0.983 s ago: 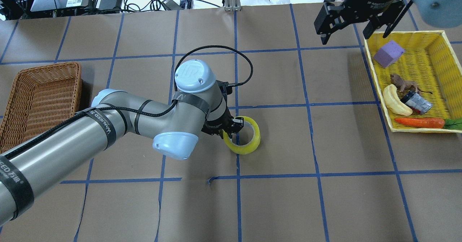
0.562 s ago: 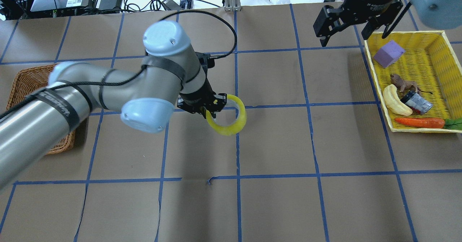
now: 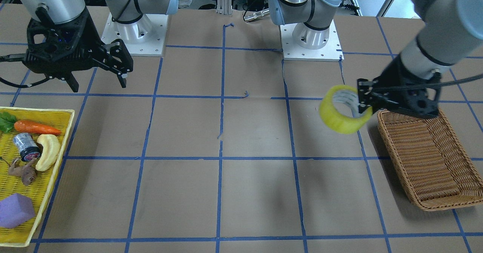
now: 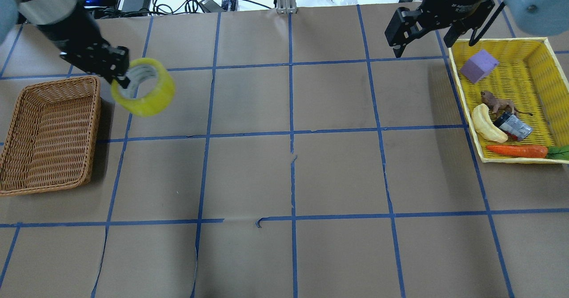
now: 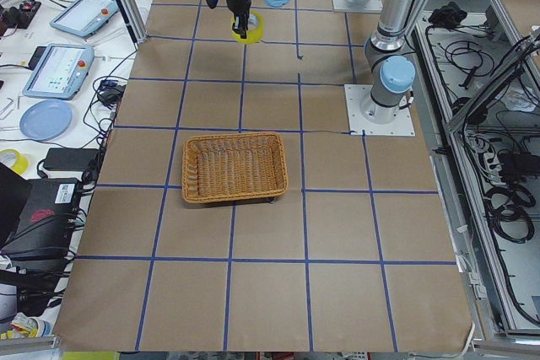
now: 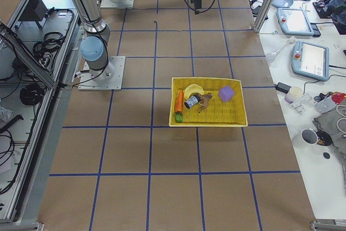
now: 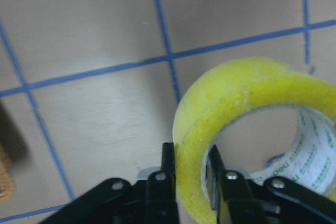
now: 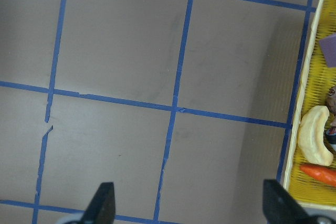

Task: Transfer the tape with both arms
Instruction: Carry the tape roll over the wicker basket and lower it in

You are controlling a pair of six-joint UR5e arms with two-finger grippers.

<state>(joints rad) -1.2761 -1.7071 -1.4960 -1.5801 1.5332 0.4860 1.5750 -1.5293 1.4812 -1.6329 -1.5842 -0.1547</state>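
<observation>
The yellow tape roll [image 4: 149, 94] hangs in the air, clear of the table, just right of the wicker basket's [image 4: 49, 133] far corner. My left gripper [image 4: 121, 76] is shut on the roll's wall, one finger inside the white core and one outside. The left wrist view shows the tape [image 7: 236, 90] pinched between the fingers [image 7: 167, 179]. In the front view the tape [image 3: 339, 117] sits beside the left gripper [image 3: 364, 102]. My right gripper [image 4: 424, 44] is open and empty, high over the table's far right, on the left in the front view [image 3: 98, 85].
The wicker basket [image 3: 426, 158] stands at the robot's left. A yellow tray [image 4: 454, 69] at the right holds a purple block [image 4: 478, 66], a banana [image 4: 486, 123], a carrot [image 4: 515, 151], a small can and an animal figure. Blue tape lines grid the brown table.
My left arm has lifted the tape off the table's middle and swung it left and away, up beside the wicker basket. The right gripper has hardly moved.
</observation>
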